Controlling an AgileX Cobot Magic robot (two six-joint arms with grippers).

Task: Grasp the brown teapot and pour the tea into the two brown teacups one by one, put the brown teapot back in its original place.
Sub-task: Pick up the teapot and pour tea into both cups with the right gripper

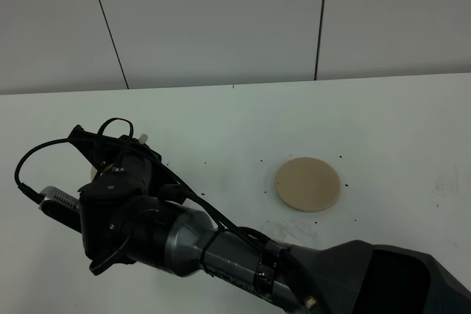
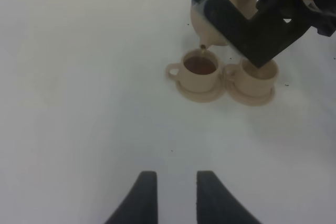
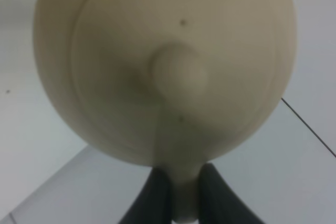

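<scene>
The brown teapot [image 2: 220, 9] hangs tilted above the table, its spout [image 2: 203, 47] right over one of the two brown teacups [image 2: 199, 69], which holds dark tea. The other teacup [image 2: 257, 74] stands beside it; each sits on a small saucer. My right gripper [image 3: 184, 187] is shut on the teapot's handle, and the pot fills that wrist view. In the high view the right arm [image 1: 121, 174] reaches across to the left and hides pot and cups. The original place, a flat tan disc [image 1: 307, 183], lies bare at mid-table. My left gripper [image 2: 176, 198] is open and holds nothing.
The white table [image 1: 383, 123] ends at a grey panelled wall [image 1: 221, 20] at the back. The right arm's thick black body [image 1: 353, 270] crosses the front of the table from the lower right.
</scene>
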